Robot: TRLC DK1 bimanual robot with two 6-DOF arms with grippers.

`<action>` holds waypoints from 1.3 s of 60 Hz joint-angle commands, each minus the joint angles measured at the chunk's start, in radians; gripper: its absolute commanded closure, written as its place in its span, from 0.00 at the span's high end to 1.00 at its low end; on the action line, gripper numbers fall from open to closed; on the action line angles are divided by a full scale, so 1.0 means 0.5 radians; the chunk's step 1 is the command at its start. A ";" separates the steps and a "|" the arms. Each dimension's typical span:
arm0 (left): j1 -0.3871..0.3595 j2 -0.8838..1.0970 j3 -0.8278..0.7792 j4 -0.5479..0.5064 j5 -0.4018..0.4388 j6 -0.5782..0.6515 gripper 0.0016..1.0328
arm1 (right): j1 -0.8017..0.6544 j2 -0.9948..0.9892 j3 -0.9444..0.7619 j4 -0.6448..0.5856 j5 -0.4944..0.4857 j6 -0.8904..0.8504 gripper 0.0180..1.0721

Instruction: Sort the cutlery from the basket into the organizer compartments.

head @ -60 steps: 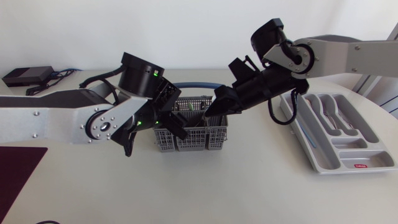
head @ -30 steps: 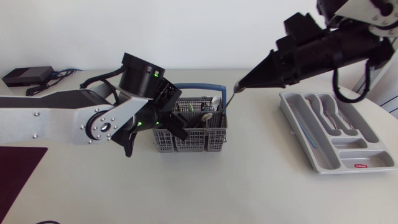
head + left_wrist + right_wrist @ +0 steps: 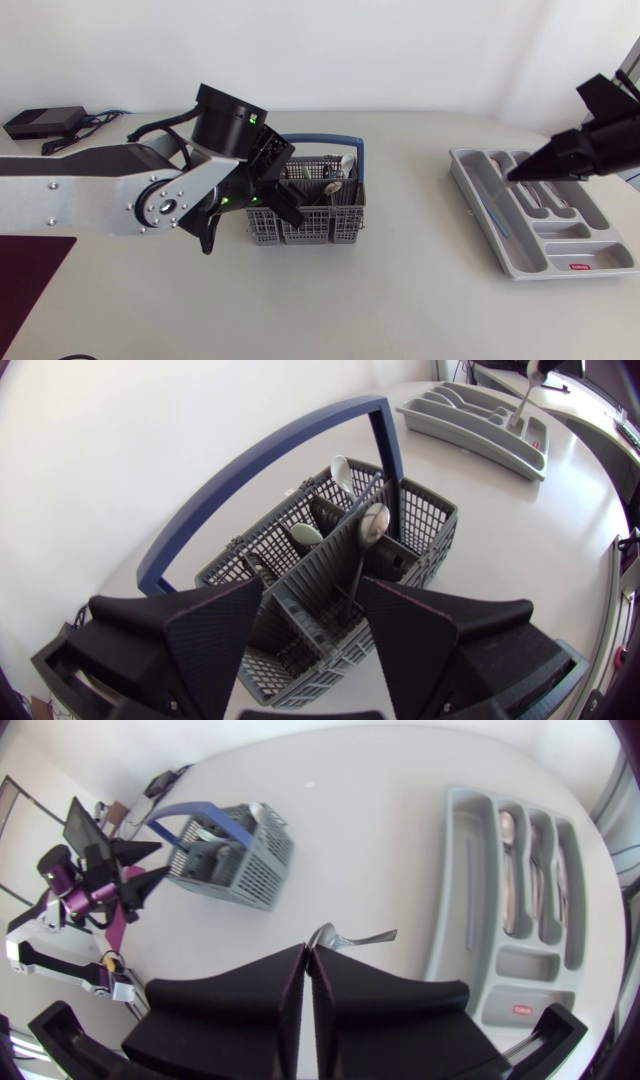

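Spoon: plain polished metal, bowl end at the right jaws, handle sticking out beyond them. The right jaws are pressed almost together, pinching the bowl. The spoon hangs over the organizer, above the side that faces the basket. I cannot tell whether its tip touches.

Organizer: grey plastic tray lying close to the right edge of the tabletop. Metal cutlery lies in its parallel slots, and a thin bluish piece in the long side slot.

Basket: grey mesh plastic, blue hoop handle upright, mid-tabletop. Several spoons stand in it, bowls up.

Left jaws: spread wide, above the basket's left side, with nothing between them — contact not discernible.

Room: basket and organizer are well apart, with a broad stretch of tabletop between them. A dark mat lies at the front left, and a black box with cables at the back left.
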 commanded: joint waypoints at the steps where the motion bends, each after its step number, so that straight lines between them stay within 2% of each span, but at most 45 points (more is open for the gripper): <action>1: -0.029 -0.039 -0.019 -0.025 0.012 0.030 0.66 | -0.156 -0.020 -0.121 0.036 0.101 -0.183 0.07; 5: -0.035 -0.042 -0.007 -0.040 0.009 0.030 0.66 | -0.285 -0.002 -0.161 0.054 0.180 -0.297 0.07; 18: -0.047 -0.045 -0.001 -0.055 0.006 0.030 0.66 | -0.629 0.041 -0.345 0.324 0.456 -0.591 0.07; 38: -0.047 -0.064 0.003 -0.071 0.006 0.030 0.66 | -0.785 0.109 -0.578 0.821 0.745 -0.717 0.07; 71: -0.054 -0.073 -0.001 -0.083 0.003 0.033 0.66 | -0.868 0.612 -0.621 1.183 0.834 -0.683 0.09; 75: -0.054 -0.076 -0.004 -0.086 0.003 0.033 0.66 | -0.859 0.658 -0.621 1.214 0.846 -0.674 0.21; 78: -0.050 -0.082 -0.007 -0.086 0.003 0.033 0.66 | -0.846 0.664 -0.633 1.235 0.852 -0.650 0.35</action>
